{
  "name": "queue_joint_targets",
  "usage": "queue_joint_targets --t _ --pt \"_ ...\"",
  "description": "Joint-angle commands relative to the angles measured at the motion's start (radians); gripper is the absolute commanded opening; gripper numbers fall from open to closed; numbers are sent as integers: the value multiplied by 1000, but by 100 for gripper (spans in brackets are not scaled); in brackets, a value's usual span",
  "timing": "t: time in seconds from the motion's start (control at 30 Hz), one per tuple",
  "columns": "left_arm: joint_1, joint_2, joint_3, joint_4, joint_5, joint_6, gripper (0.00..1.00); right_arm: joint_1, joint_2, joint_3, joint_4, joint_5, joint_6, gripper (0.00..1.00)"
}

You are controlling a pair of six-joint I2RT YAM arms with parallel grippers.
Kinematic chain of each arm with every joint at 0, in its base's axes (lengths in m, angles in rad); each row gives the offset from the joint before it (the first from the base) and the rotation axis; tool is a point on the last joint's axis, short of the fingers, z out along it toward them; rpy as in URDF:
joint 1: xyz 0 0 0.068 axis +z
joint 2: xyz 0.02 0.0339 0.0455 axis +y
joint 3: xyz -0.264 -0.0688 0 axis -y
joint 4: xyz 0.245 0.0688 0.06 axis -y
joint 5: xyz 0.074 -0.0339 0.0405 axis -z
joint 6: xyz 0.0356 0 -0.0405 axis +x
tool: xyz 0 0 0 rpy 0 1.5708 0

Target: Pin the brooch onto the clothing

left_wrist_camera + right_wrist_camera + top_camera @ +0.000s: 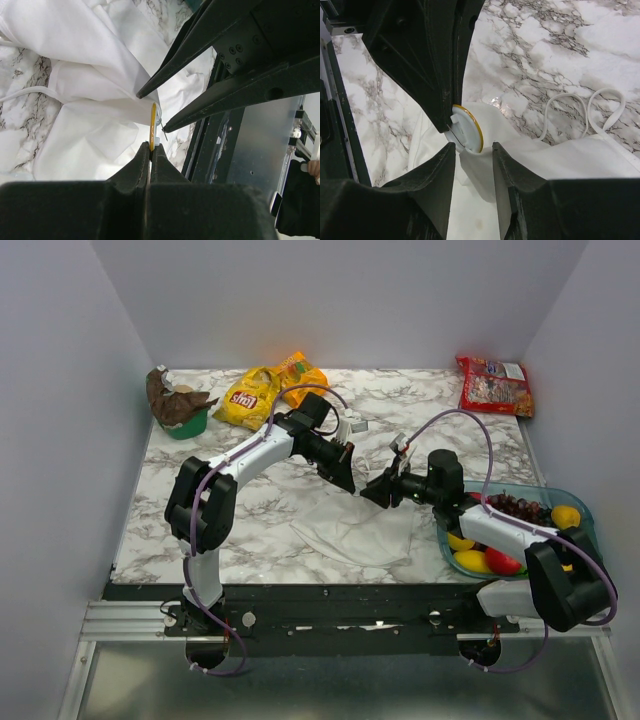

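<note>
The left gripper (151,146) is clamped on the rim of the brooch (153,120), which stands on edge just past its fingertips, its white back toward the right gripper (474,150). That gripper's 2 fingers stand apart, straddling a raised fold of the white clothing (560,155) just beside the brooch. The brooch looks light, stiff and slick, best held by its rim. The cloth is thin and limp, and probably needs pinching near the fold.
</note>
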Motion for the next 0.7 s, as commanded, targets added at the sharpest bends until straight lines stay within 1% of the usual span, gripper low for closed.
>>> queue_joint_targets --t 0.0,0.67 --pt "-4 11 17 -6 33 11 0 -9 14 13 12 -24 0 43" --pt "-21 24 22 -20 27 21 0 -9 14 16 24 -21 2 41"
